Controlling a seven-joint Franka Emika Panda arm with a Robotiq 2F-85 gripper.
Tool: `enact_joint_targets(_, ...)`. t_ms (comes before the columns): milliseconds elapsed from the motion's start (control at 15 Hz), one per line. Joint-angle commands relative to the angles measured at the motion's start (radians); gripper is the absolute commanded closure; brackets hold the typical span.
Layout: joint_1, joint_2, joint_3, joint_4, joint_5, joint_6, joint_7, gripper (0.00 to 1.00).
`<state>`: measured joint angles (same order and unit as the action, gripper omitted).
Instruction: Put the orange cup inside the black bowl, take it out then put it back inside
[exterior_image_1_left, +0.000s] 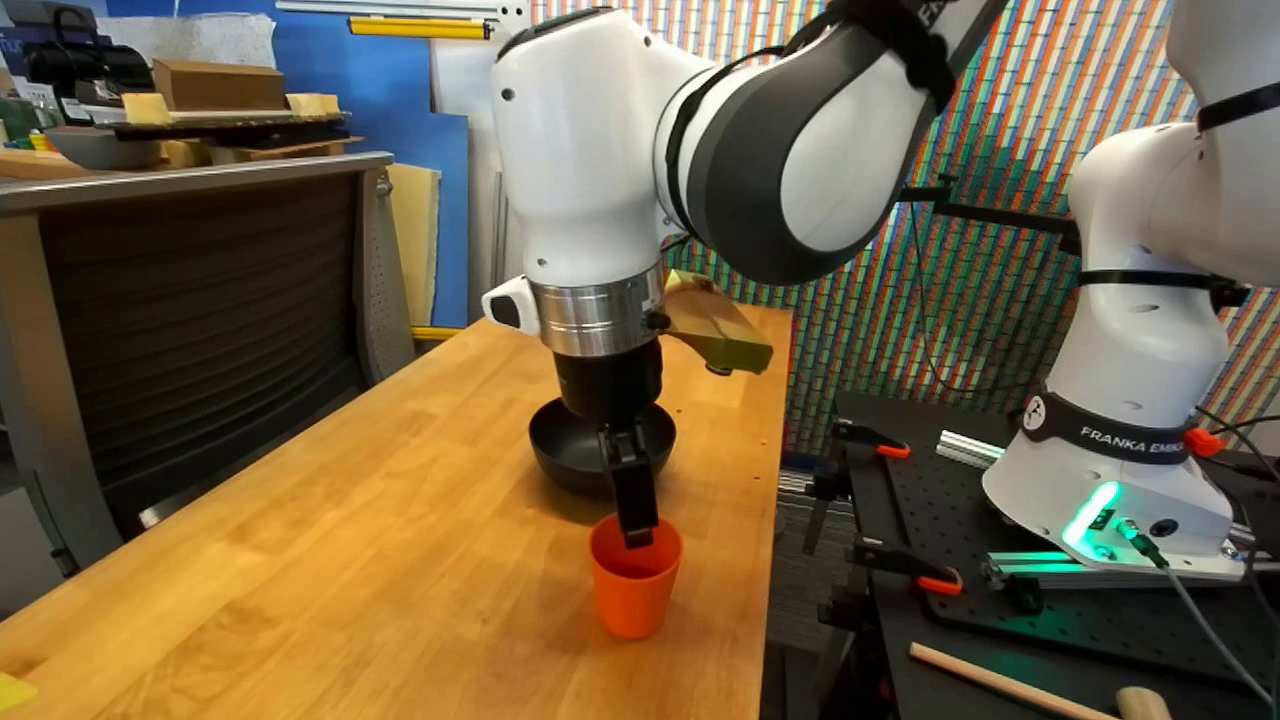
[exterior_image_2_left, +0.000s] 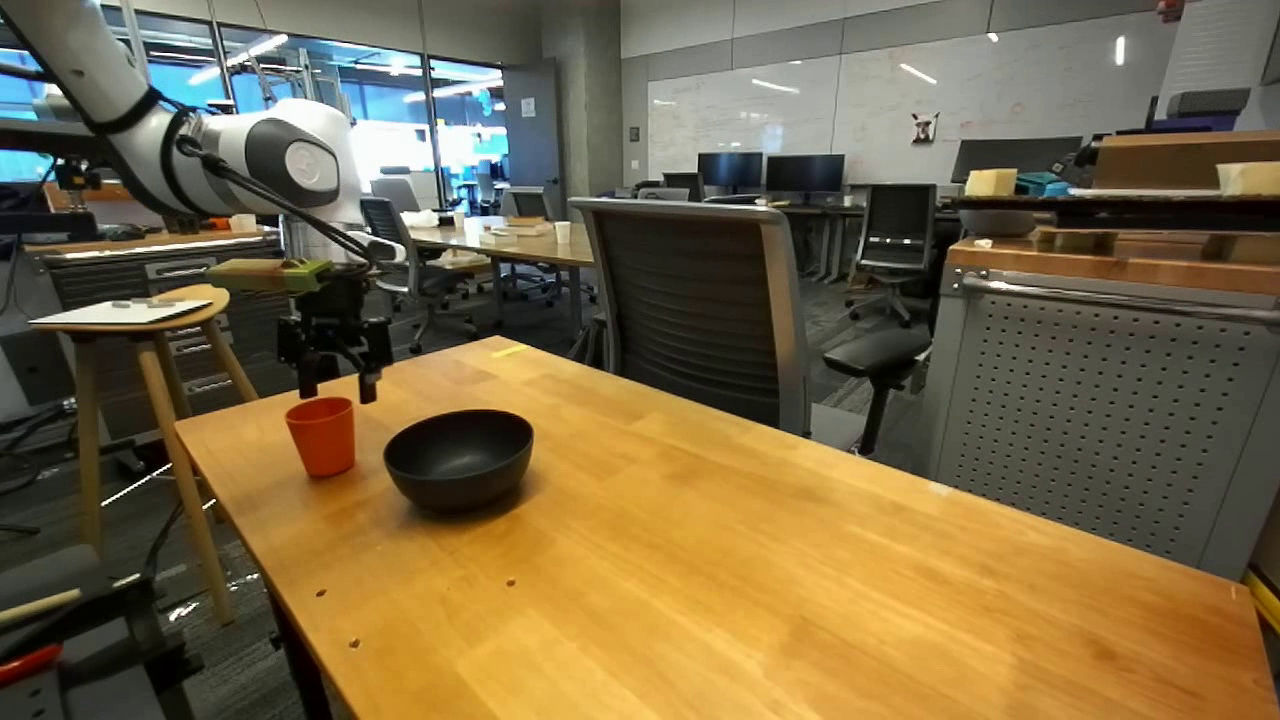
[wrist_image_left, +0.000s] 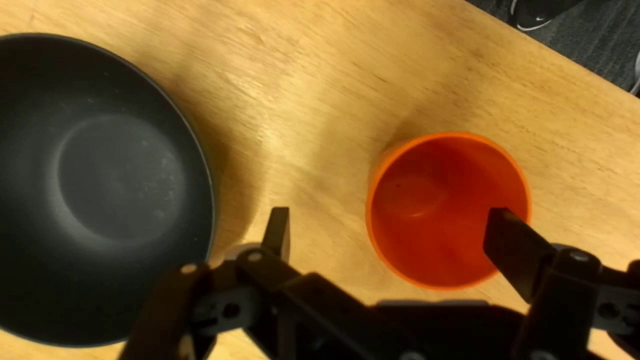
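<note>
With hand (exterior_image_2_left: 339, 390) spread apart and empty, just over the orange cup (wrist_image_left: 447, 212), outside the black bowl (wrist_image_left: 120, 180). Apparently left with at least the final placing.

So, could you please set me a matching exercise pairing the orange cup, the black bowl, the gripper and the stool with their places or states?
Column one:
1. Orange cup
2. Black bowl
3. Gripper
4. Stool

Column two:
A. Jaws apart, holding nothing
B. Upright on the table, the narrower vessel
C. Topped by a flat white thing
D. On the table, the wider vessel

Pairs: 1-B; 2-D; 3-A; 4-C
</note>
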<state>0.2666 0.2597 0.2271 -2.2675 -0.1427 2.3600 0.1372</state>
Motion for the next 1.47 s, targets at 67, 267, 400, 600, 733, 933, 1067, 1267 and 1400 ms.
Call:
enact_joint_targets(67,0.008,0.026,-0.020,-0.026,-0.035,0.038,-0.001,0.00)
enact_joint_targets(267,0.007,0.050,-0.011,-0.034,-0.005,0.074,-0.005,0.34)
enact_joint_targets(400,0.005,0.060,-0.009,-0.031,0.008,0.088,-0.006,0.52)
enact_joint_targets(600,0.002,0.062,-0.014,-0.028,0.023,0.098,-0.005,0.74)
enact_joint_targets(733,0.002,0.051,-0.022,-0.030,0.018,0.096,0.003,0.89)
enact_joint_targets(933,0.002,0.018,-0.050,-0.017,-0.010,0.110,0.022,1.00)
enact_joint_targets(1067,-0.002,-0.003,-0.067,-0.001,-0.018,0.100,0.028,1.00)
enact_joint_targets(1267,0.003,-0.052,-0.097,0.012,-0.062,0.089,0.063,0.99)
enact_joint_targets(1400,0.014,-0.078,-0.130,0.019,-0.157,0.086,0.137,0.99)
